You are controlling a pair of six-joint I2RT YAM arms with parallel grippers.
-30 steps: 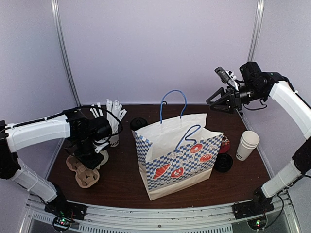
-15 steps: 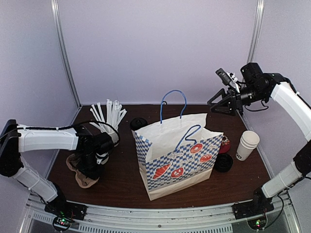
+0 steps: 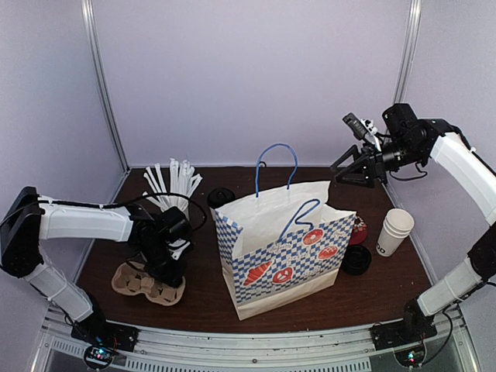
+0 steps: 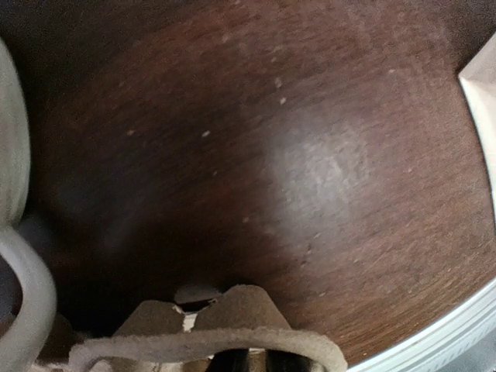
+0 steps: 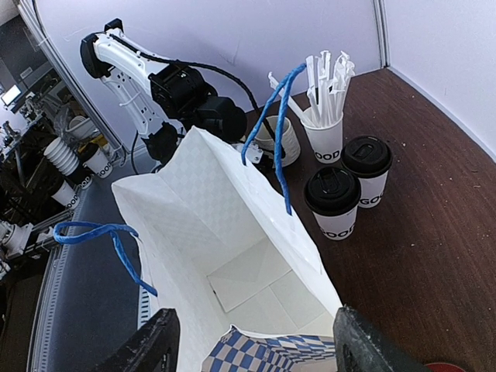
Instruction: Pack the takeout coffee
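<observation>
Two takeout coffee cups [image 5: 333, 205] [image 5: 368, 172], white with black lids, stand on the table behind the bag in the right wrist view; one lid [image 3: 221, 196] shows in the top view. The blue-checked paper bag [image 3: 283, 240] stands open at mid-table, its inside [image 5: 260, 267] empty. My right gripper [image 3: 350, 167] is open, high above the bag's far right, and its fingers [image 5: 147, 349] frame the bag mouth. My left gripper [image 3: 172, 273] is low at the front left, shut on a brown cardboard cup carrier [image 3: 143, 283]; the carrier rim [image 4: 217, 337] hides the fingers.
A white cup of straws [image 3: 177, 186] and a cream mug [image 5: 279, 141] stand at the back left. A stack of white cups [image 3: 395, 231], black lids [image 3: 356, 260] and a red item [image 3: 359, 230] lie right of the bag. The bag's corner [image 4: 482, 101] is near the left gripper.
My left gripper has moved right and toward the front, and the cup carrier has turned and shifted right with it. My right gripper has barely moved.
</observation>
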